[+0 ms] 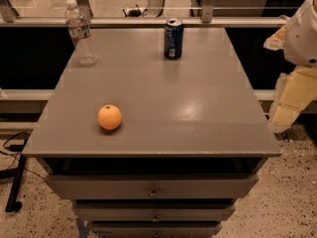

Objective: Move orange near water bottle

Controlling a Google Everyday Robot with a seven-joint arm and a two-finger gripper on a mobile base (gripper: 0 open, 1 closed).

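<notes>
The orange (109, 117) lies on the grey table top (198, 108), near the front left. The water bottle (80, 32), clear with a white cap and a red-and-white label, stands upright at the far left corner, well behind the orange. My gripper (290, 100) hangs at the right edge of the view, beside the table's right side and off its top. It is far from both the orange and the bottle and holds nothing that I can see.
A dark blue soda can (173, 38) stands upright at the far middle of the table. Drawers (153, 190) run down the cabinet front. A railing (148, 20) runs behind the table. Black cables (12, 148) lie on the floor at left.
</notes>
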